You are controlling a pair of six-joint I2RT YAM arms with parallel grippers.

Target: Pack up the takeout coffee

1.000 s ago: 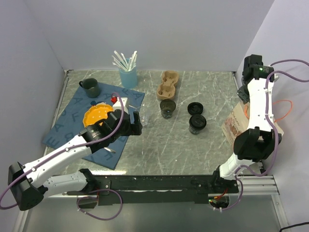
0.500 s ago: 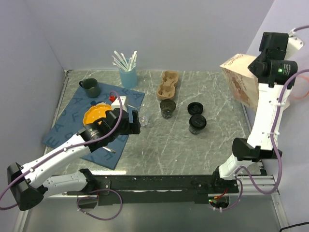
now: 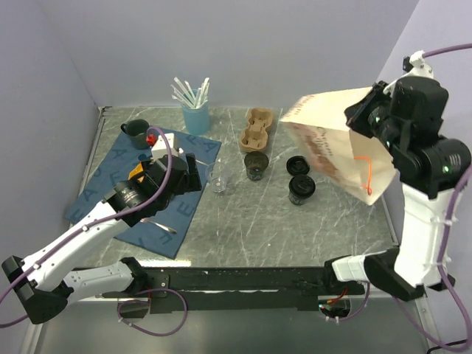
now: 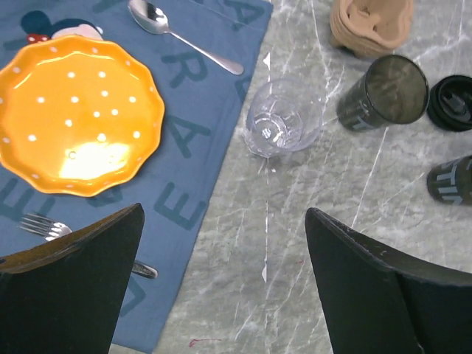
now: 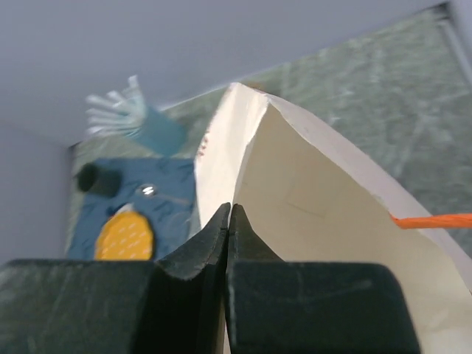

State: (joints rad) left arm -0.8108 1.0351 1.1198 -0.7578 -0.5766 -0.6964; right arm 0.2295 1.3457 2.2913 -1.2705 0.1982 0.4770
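Observation:
The takeout coffee, a small black cup with a black lid, stands mid-table; its side shows at the right edge of the left wrist view. A loose black lid lies just behind it. An open dark cup stands to the left of the lid. My right gripper is shut on the rim of a tan paper bag, held in the air above the table's right side, bottom tilted toward the middle; the pinch shows in the right wrist view. My left gripper is open and empty, left of the clear glass.
A brown cup carrier and a blue cup of straws stand at the back. A dark green mug sits on the blue placemat with an orange plate, a spoon and a fork.
My right arm has lifted the paper bag from the table's right edge and swung it up and over toward the middle. My left gripper has drawn back left, away from the glass.

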